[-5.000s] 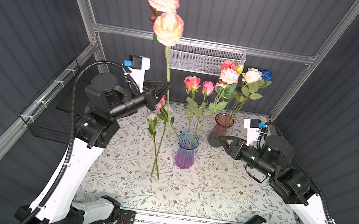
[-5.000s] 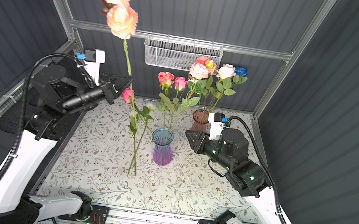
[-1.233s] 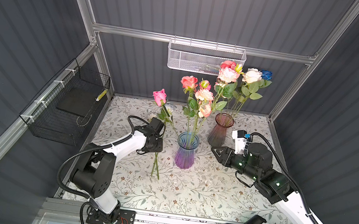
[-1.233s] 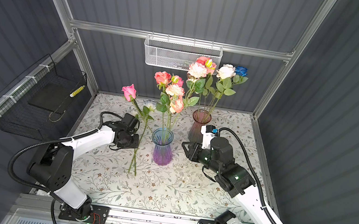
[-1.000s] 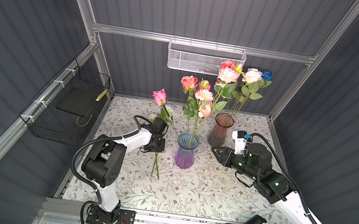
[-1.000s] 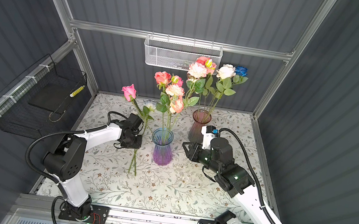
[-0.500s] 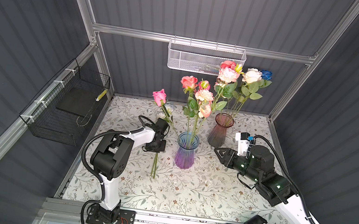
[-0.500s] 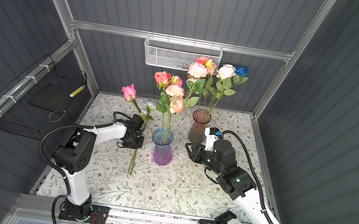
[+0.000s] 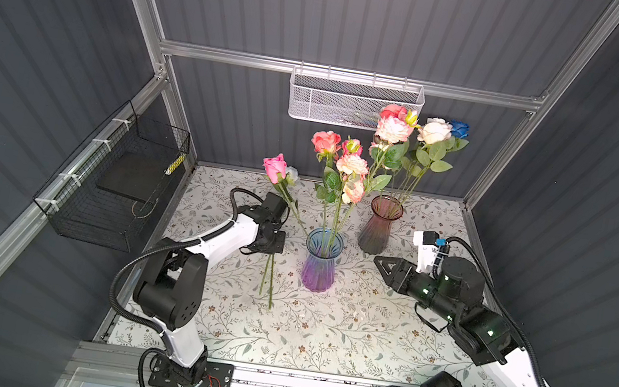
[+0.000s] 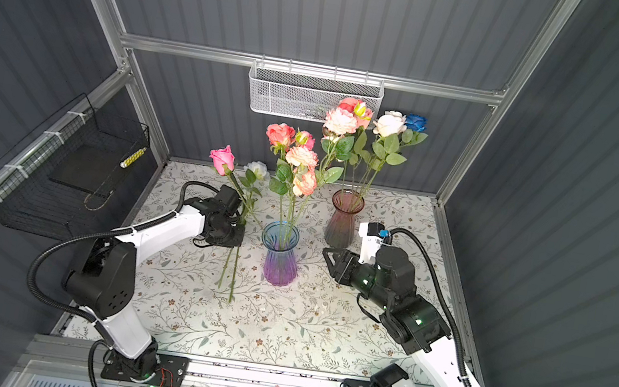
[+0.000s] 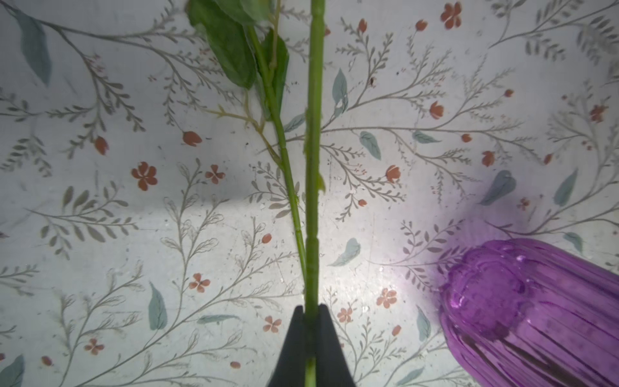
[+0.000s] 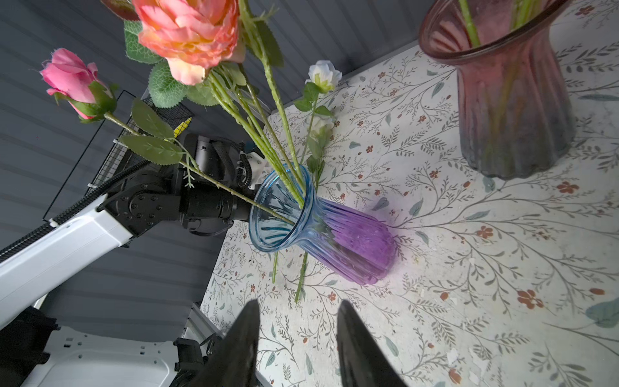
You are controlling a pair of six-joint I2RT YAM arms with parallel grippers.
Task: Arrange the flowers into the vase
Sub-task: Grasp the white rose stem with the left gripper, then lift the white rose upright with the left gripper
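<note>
Floral-printed tabletop (image 9: pixel 319 331) lay nearest, and the lower ends of two stems reached down to it. Just above them the left gripper (image 11: pixel 311 311) was pinched tight on the thick stem (image 11: pixel 315 134), low on its bare length under the leaves. A thinner stem (image 11: pixel 284 160) ran just beside it, and whether that one was caught too could not be told. The thick stem likely carried a white rose, leaning up and back, with the pink rose near it. Beside them stood the blue-and-purple vase (image 9: pixel 321 263), holding several coral and pink roses. The right gripper (image 12: pixel 298 306) hovered near it, jaws partly apart and empty. Farther back the maroon vase (image 9: pixel 379 231) held cream, pink and blue roses. Such a rose looked light but top-heavy, its stem thin, smooth and springy, so a firm pinch on bare stem seemed right, never on the soft head
</note>
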